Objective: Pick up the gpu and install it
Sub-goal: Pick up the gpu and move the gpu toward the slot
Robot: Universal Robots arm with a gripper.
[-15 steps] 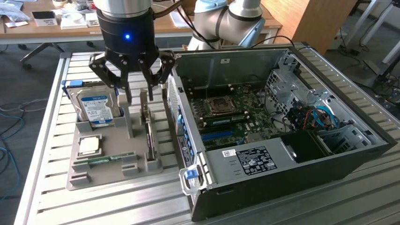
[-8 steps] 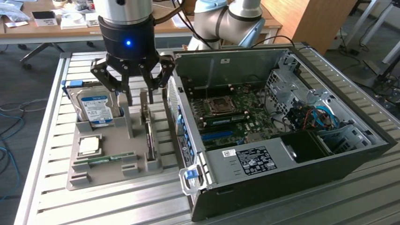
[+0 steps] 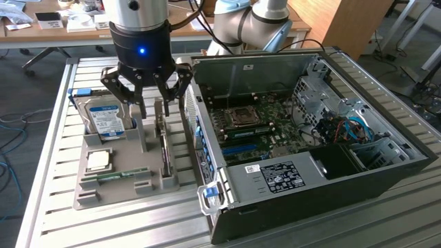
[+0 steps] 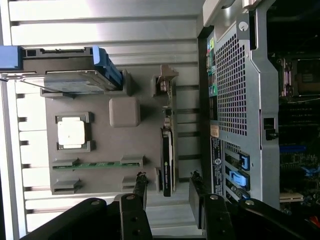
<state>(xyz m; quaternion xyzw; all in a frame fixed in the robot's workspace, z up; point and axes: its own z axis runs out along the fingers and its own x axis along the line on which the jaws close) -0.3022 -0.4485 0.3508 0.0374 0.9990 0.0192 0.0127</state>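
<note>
The claw [image 4: 167,194] is seen with its fingers [image 4: 140,189] spread apart, and nothing is held between them. Directly below it the gpu [image 4: 167,160] is found, set on its edge in a narrow slot of the grey tray [image 4: 100,150], so the card is not lifted yet. In the wrist view one finger is placed on each side of the thin card, and the card's line passes through the gap between them. The long axis of the gpu is laid along the tray, parallel to the side wall of the computer case [image 4: 240,100], and the closing direction of the claw is therefore judged to go across the thickness of the card, not along its length. In the exterior view the claw is shown hanging above the farther end of the gpu, and it is judged to be apart from the card, not touching it. Beyond the card, on the same tray, a processor chip [image 4: 71,132], a slim green memory stick [image 4: 97,164] and a blue-labelled hard drive [image 4: 70,80] standing on its edge are kept in their own holders. The tray is carried by a slatted metal bench [image 4: 100,30]. Just beside the tray, the opened computer case is laid on its side, and its motherboard [image 3: 262,129] is exposed.
</note>
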